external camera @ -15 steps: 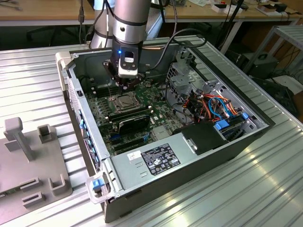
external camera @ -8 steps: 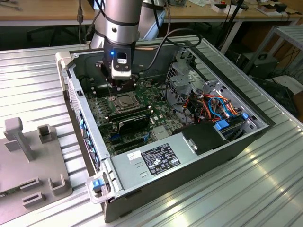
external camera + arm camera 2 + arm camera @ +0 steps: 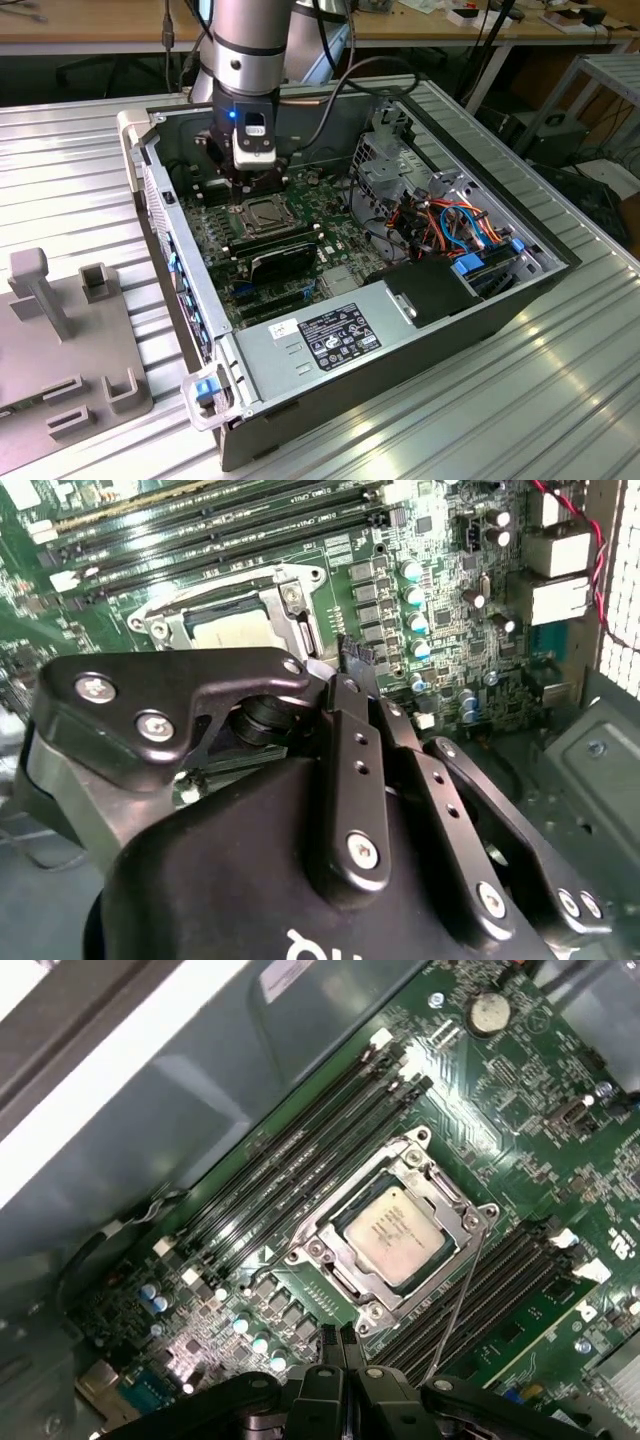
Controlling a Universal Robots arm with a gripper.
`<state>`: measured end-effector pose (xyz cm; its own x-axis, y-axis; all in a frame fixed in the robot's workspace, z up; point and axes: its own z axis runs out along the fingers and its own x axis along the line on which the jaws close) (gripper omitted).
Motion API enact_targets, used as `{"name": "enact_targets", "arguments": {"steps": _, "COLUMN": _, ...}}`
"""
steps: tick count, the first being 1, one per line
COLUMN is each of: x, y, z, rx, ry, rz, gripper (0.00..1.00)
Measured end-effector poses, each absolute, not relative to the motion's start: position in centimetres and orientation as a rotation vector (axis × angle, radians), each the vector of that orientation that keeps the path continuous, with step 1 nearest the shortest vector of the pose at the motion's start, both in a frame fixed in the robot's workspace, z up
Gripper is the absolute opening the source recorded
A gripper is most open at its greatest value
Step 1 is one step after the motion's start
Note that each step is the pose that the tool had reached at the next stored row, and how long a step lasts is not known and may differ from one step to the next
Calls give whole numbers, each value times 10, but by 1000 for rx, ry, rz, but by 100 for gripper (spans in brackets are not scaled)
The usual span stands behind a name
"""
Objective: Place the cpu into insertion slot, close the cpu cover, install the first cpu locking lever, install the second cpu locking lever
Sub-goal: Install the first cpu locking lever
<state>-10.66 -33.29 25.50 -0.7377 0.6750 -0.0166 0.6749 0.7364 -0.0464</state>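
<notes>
Hand (image 3: 340,1345) hangs closed — near the seated cpu (image 3: 395,1235).

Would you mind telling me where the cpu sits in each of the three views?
Exterior view: the cpu sits close by the gripper.
First wrist view: pale square between two banks of memory slots.
Second wrist view: pale patch partly hidden behind the gripper's black body.
Shared landmark: the silvery frame around it.

The cpu (image 3: 392,1240) is dull silver-grey with faint dark print. The cover (image 3: 445,1198) is silvery, the board (image 3: 520,1100) green, the slots (image 3: 290,1175) black. The hand (image 3: 340,1348) is black. The bench (image 3: 70,170) is ribbed silver. The cables (image 3: 462,222) are orange and blue.
</notes>
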Motion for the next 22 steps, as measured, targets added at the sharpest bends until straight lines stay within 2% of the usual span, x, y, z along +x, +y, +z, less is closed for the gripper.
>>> {"name": "enact_targets", "arguments": {"steps": 15, "x": -108, "y": -333, "z": 252, "rx": -655, "ry": -3082, "rz": 49, "gripper": 11}}
{"name": "enact_targets", "arguments": {"steps": 22, "x": -112, "y": -333, "z": 251, "rx": -584, "ry": -3104, "rz": -2, "gripper": 11}}
